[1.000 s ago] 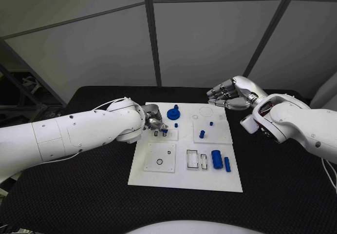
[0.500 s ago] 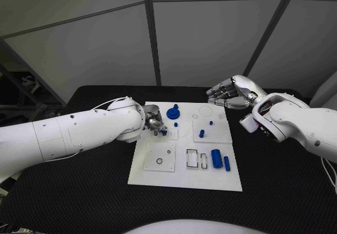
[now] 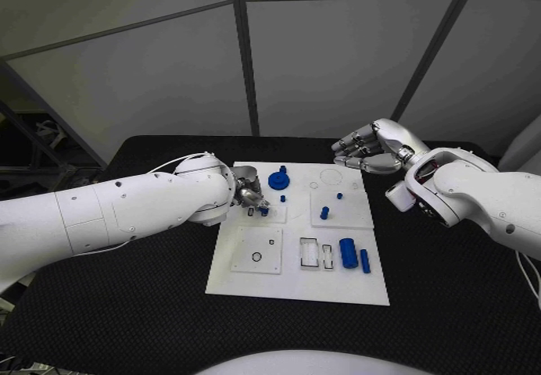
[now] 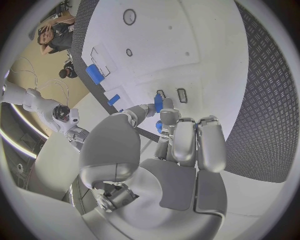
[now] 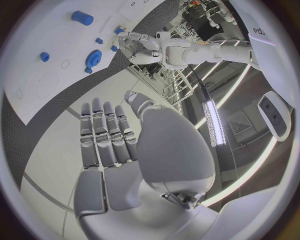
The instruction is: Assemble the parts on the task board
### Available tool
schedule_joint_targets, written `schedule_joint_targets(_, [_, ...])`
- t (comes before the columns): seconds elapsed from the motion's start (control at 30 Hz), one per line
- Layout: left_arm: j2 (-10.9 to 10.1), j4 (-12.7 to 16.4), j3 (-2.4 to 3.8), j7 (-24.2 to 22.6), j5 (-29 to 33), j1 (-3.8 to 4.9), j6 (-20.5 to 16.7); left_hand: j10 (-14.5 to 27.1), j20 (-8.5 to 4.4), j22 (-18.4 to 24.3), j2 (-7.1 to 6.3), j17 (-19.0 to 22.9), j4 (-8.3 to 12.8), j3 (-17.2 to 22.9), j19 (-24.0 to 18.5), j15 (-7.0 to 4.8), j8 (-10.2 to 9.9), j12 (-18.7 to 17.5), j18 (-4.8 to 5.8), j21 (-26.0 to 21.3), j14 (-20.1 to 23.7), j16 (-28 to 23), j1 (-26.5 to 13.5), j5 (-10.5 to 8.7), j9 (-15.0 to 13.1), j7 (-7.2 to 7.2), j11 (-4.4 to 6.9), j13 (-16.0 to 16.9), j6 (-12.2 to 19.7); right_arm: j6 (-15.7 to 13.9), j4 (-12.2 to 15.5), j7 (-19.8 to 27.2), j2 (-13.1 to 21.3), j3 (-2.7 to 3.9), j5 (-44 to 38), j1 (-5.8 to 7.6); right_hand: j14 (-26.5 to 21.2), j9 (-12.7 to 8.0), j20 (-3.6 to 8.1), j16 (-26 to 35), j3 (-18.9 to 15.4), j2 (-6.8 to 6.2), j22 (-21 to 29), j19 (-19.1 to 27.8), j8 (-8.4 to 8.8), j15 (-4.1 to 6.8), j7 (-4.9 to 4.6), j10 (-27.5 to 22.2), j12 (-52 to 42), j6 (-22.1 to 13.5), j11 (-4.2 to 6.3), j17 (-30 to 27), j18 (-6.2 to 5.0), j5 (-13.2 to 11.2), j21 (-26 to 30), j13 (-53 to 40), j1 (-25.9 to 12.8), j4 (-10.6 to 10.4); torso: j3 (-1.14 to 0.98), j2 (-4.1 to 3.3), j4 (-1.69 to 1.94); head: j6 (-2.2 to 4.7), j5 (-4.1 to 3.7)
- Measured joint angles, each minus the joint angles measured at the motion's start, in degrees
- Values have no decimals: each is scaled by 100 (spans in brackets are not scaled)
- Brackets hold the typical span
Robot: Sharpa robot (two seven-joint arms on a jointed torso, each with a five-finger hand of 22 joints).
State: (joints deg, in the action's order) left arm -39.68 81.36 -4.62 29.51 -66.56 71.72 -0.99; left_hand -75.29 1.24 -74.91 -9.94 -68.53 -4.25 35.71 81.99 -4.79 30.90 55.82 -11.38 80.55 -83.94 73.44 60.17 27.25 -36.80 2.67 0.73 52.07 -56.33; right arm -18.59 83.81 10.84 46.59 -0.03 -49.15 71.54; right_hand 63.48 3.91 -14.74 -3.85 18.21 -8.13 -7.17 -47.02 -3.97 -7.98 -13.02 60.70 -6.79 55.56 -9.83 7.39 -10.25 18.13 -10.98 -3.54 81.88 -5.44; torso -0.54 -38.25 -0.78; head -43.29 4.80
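a black table with a woven, textured top stands before pale grey partition panels, which are divided by dark upright and slanting frame strips. at the far left, beyond the table's edge, dark metal framing and a tangle of equipment sit in shadow. in the left wrist view the table's covering reads as a dark diamond-patterned mat. in the right wrist view a long bright strip light runs along a curved pale surface, with a second lit band below it and a cluttered rack of gear further off.
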Motion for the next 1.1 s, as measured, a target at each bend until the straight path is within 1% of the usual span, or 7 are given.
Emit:
schedule_joint_targets(0.5, [-13,34,4,0,-39,5,111,0,0,0,-1,1,47,-47,0,1,30,0,-1,0,-1,0,-1,0,-29,0,0,-1,0,1,-2,0,2,0,0,0,0,0,0,0,0,0,0,0,0,0,0,0,0,0,0,1,0,0,0,0,0,0,1,0,0,-18,3])
schedule_joint_targets(0.57, [-16,38,4,0,-41,5,119,0,0,0,-1,1,47,-47,0,2,29,0,-1,0,-1,0,-1,0,-30,0,0,-1,0,1,-2,0,2,0,0,0,-20,0,0,0,0,0,10,0,0,-20,0,0,0,0,0,-5,0,29,0,0,0,0,1,0,1,-21,3])
schedule_joint_targets(0.7, [-22,44,4,0,-42,5,132,-1,0,0,-2,1,47,-47,0,8,25,0,-1,0,-7,0,-2,0,-38,0,1,-1,0,1,-5,0,-1,0,0,0,-21,0,0,0,0,0,11,0,0,-21,0,0,0,0,0,-6,0,34,0,0,0,0,1,0,3,-27,3])
schedule_joint_targets(0.8, [-26,47,4,0,-42,5,141,-1,0,0,-8,1,47,-47,0,-8,25,0,-1,14,10,0,-8,0,-38,0,1,-2,0,1,-6,0,-1,0,0,0,-21,0,0,0,0,0,10,0,0,-21,0,0,0,0,0,-6,0,34,0,0,0,0,2,0,3,-27,5])
schedule_joint_targets(0.83, [-26,48,4,0,-43,5,143,-1,0,0,-8,1,48,-47,-1,-9,53,0,-1,23,10,0,-8,-5,-50,0,1,-2,0,1,-7,1,-1,0,0,0,-21,0,0,0,0,0,10,0,0,-21,0,0,0,0,0,-6,0,34,0,0,0,0,2,0,3,-27,8])
schedule_joint_targets(0.87, [-28,47,1,0,-45,3,148,-19,0,0,-8,1,48,-47,0,-9,68,0,-1,23,10,0,-8,-6,-56,3,19,-2,-3,1,-8,1,-1,0,0,0,-21,0,0,0,0,0,10,0,0,-21,0,0,0,0,0,-6,0,34,0,0,0,0,2,0,3,-27,8])
schedule_joint_targets(1.1, [-35,49,0,0,-49,1,157,-20,0,1,-9,2,48,-47,-1,-26,67,0,0,23,-8,0,-9,-12,-48,9,20,-2,-9,2,-12,1,-4,0,0,0,-21,0,0,0,0,0,10,0,0,-21,0,0,0,0,0,-5,0,34,0,0,0,0,1,0,1,-34,13])
